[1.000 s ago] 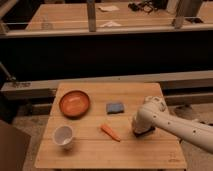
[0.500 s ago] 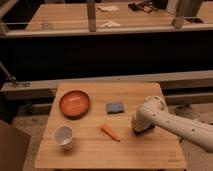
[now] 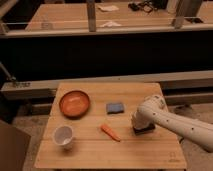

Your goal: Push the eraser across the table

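A blue rectangular eraser (image 3: 115, 107) lies flat near the middle of the wooden table (image 3: 90, 154). My gripper (image 3: 143, 128) hangs at the end of the white arm, low over the table to the right of the eraser and a little nearer the front edge, apart from it. An orange carrot-shaped piece (image 3: 111, 132) lies in front of the eraser, left of the gripper.
An orange bowl (image 3: 75, 103) sits at the back left of the table. A white cup (image 3: 64, 136) stands at the front left. A dark rail and a bench run behind the table, with more tables beyond.
The arm has shifted only slightly; the eraser, carrot, bowl and cup stay where they were.
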